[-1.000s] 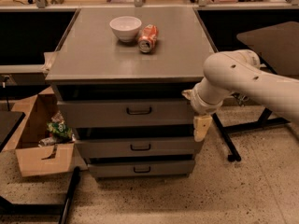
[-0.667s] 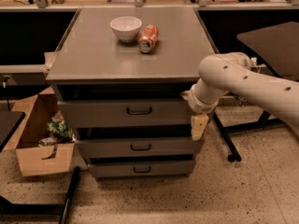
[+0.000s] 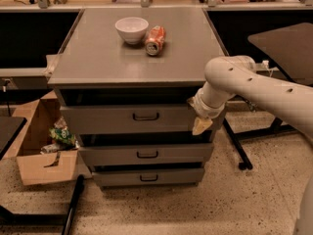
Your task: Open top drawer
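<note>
Speckled floor (image 3: 195,209), lab benches behind. Grey desk (image 3: 98,58) carries a white bowl (image 3: 131,30) and, just beside it, a red-orange can (image 3: 155,39) lying on its side; label too small to read. Top drawer (image 3: 107,119) sits right under the desk top, with a dark gap above it and a dark loop handle (image 3: 145,116) at centre. Middle drawer (image 3: 112,155) and bottom drawer (image 3: 117,176) below. White arm (image 3: 254,84) reaches in from the right; gripper (image 3: 201,126) is at the top drawer's right end, pointing down, well apart from the handle. It is about half open. Cardboard box (image 3: 36,168) on the floor, left.
</note>
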Controlling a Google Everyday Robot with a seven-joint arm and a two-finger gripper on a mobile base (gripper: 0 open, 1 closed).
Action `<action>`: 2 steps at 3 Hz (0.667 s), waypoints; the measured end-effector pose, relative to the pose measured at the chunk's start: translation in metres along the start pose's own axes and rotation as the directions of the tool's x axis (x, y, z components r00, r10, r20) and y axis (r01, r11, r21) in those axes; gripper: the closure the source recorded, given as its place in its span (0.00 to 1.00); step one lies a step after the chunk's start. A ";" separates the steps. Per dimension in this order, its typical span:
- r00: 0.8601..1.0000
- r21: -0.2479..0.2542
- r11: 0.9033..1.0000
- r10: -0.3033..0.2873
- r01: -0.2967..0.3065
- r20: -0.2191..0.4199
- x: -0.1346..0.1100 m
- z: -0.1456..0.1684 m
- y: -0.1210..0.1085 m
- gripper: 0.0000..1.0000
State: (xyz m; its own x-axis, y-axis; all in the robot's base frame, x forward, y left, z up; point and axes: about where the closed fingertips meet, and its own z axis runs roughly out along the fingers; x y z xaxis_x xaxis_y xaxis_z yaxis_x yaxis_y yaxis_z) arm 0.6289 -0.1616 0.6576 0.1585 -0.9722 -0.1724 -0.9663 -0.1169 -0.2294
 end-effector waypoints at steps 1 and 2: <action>1.000 -0.007 1.000 0.004 -0.004 0.018 -0.001 -0.005 0.006 0.65; 1.000 -0.007 1.000 0.004 -0.004 0.018 -0.003 -0.016 0.004 0.96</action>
State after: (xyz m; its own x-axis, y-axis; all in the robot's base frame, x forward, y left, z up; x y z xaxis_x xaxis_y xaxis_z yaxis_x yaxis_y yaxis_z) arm 0.6216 -0.1625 0.6726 0.1578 -0.9690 -0.1903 -0.9684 -0.1141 -0.2219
